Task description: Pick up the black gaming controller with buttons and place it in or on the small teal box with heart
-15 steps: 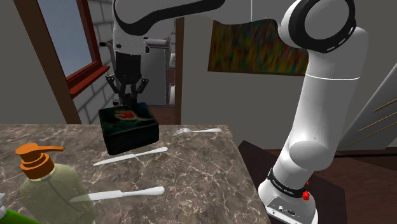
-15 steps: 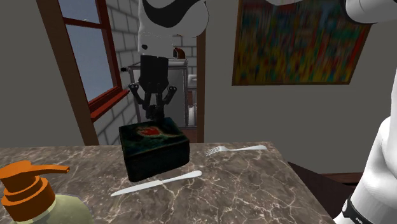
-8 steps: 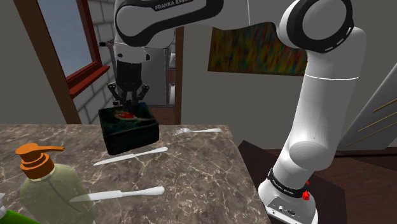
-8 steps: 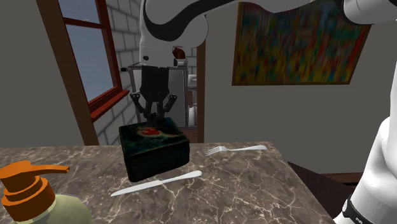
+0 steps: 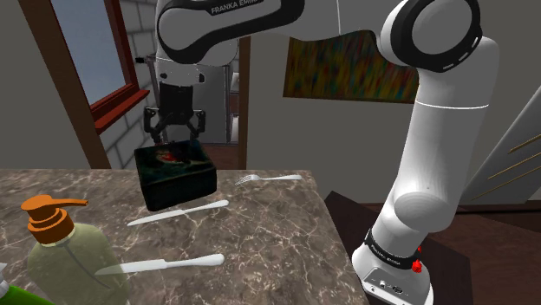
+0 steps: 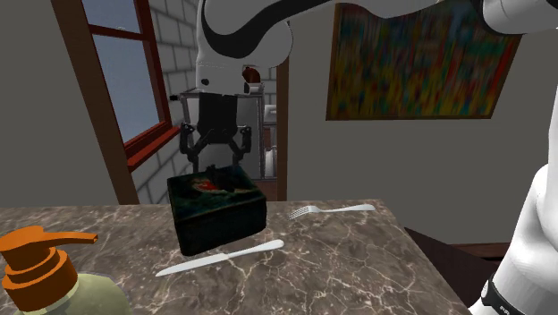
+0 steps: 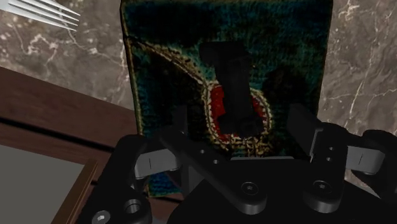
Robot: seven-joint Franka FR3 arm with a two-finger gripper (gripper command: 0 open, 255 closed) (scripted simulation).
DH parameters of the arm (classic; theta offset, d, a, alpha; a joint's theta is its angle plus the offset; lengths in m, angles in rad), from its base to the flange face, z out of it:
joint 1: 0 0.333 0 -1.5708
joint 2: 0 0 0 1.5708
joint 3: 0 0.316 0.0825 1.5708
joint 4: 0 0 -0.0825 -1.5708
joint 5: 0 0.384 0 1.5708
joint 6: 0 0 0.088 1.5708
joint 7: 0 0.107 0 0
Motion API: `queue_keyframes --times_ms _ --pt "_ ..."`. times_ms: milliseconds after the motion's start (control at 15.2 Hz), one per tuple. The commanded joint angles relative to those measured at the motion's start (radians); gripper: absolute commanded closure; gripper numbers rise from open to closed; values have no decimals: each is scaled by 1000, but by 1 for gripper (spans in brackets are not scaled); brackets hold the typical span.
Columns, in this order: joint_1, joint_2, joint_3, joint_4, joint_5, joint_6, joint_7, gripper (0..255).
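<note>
Wrist view: a black gaming controller (image 7: pixel 232 86) lies on the lid of a small dark teal box (image 7: pixel 165 44). Its body stretches across the red heart painted in the middle of the patterned lid. The black gripper (image 7: pixel 236 127) hangs directly above it. Its two fingers (image 7: pixel 305 130) are spread wide, one on either side of the controller, and neither touches it.

In the shoulder view the gripper (image 5: pixel 176 132) points straight down, just above the back part of the box (image 5: pixel 182 182), at the end of the white arm (image 5: pixel 433 147). The second exterior view shows the same: the gripper (image 6: pixel 215 148) is splayed over the box (image 6: pixel 224 219), and the controller (image 6: pixel 213 172) is a small dark shape on the lid below it.

The box stands near the far edge of a brown marble table (image 5: pixel 269 238). A silver fork (image 5: pixel 269 178) lies on the table beside the box, toward the shoulder view's right. A pale knife (image 5: pixel 178 212) lies just in front of the box. A second knife (image 5: pixel 160 264) lies nearer the camera. A greenish soap bottle with an orange pump (image 5: pixel 65 247) stands at the shoulder view's lower left.
</note>
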Motion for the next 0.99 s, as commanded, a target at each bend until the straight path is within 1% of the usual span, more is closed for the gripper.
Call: queue_keyframes --times_ms 0,132,396,924 --pt "0 0 0 0 0 0 0 0" --pt "0 0 0 0 0 0 0 0" --pt "-12 -20 -5 100 4 -121 -2 0" --pt "-12 -20 -5 100 4 -121 -2 0"
